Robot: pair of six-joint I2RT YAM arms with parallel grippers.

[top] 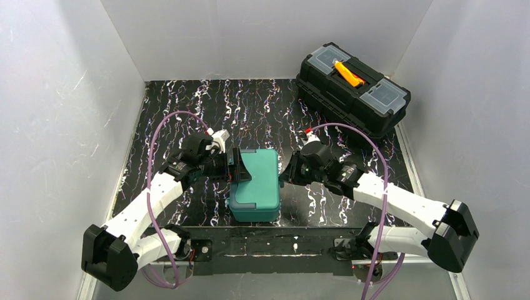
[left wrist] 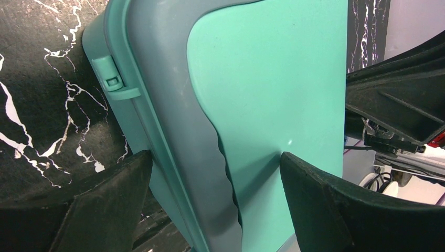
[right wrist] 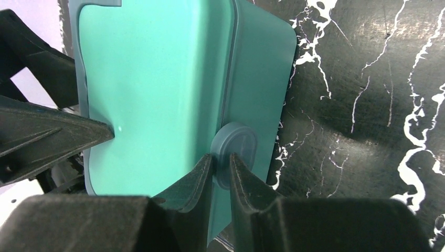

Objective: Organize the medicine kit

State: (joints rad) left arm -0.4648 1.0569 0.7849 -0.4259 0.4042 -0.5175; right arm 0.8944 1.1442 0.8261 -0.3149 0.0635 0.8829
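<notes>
The medicine kit (top: 255, 181), a smooth teal plastic box with rounded corners and its lid down, sat mid-table on black, white-veined marble-patterned table (top: 187, 112) between both arms. The left gripper (left wrist: 216, 157) stood wide, one blunt black finger on the matte lid, the other off the box's edge near a small moulded clip (left wrist: 113, 79). The right gripper (right wrist: 220, 158) was drawn narrow, its wedge-shaped tips pinching a round grey-blue tab (right wrist: 237, 140) on the side seam
</notes>
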